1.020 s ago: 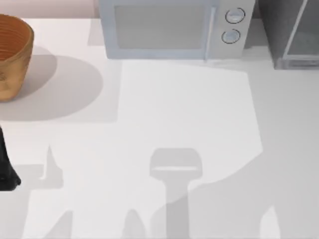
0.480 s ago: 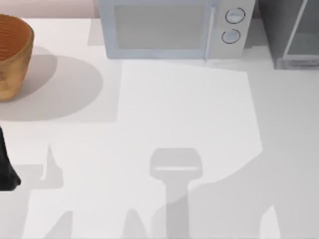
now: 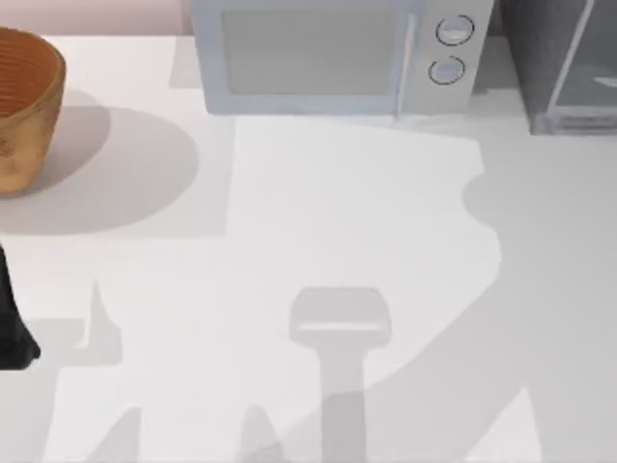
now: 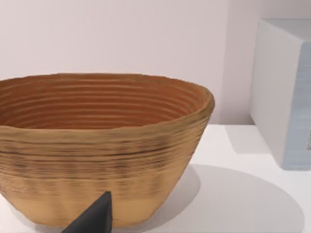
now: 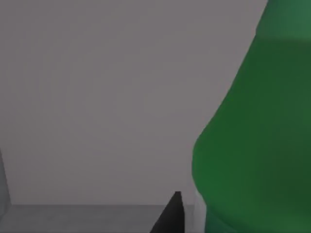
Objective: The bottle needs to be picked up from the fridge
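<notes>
Green filled the right side of the right wrist view: the bottle stood against the fridge wall, right gripper's fingertip just beside it, grasp uncertain. Left arm was parked by the basket; its jaws' state was unclear.

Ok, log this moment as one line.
bottle: close ahead of right hand, against fridge wall | left arm: parked at table's left edge, near basket

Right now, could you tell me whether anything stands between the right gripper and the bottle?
Nothing visible does. In the right wrist view the bottle sits very close, against the fridge's grey inner wall, with one dark fingertip just beside it and no other object between them.
</notes>
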Tool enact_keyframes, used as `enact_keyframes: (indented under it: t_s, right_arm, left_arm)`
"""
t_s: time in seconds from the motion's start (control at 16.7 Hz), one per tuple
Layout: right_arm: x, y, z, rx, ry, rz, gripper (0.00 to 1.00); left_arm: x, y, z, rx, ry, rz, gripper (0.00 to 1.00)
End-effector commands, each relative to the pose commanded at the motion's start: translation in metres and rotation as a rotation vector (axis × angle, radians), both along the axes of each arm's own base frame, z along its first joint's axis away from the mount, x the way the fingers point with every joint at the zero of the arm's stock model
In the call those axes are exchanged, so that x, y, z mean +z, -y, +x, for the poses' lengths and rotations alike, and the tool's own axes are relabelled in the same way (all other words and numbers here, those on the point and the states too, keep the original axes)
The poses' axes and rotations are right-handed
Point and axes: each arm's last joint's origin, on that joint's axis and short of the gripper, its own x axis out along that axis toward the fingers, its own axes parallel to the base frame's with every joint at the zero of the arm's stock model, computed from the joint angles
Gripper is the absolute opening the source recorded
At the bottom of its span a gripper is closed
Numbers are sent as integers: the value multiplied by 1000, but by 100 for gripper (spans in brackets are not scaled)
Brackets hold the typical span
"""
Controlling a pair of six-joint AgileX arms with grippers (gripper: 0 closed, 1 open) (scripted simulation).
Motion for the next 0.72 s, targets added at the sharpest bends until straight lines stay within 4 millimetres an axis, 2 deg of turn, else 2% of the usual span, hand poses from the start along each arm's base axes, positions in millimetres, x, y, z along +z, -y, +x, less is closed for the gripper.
enact_keyframes:
  t_s: [0.3, 0.42, 0.54, 0.72]
  right_arm:
    - [-1, 0, -1, 1, -3, 2, 0]
    - [4, 0, -8, 2, 8, -1, 0]
    - [6, 1, -24, 2, 13, -2, 0]
    - [-2, 1, -59, -1, -16, 6, 0]
  left_arm:
    - [0, 0, 0, 0, 0, 0, 100]
    - [0, 0, 0, 0, 0, 0, 100]
    - [0, 0, 0, 0, 0, 0, 100]
    - [0, 0, 0, 0, 0, 0, 100]
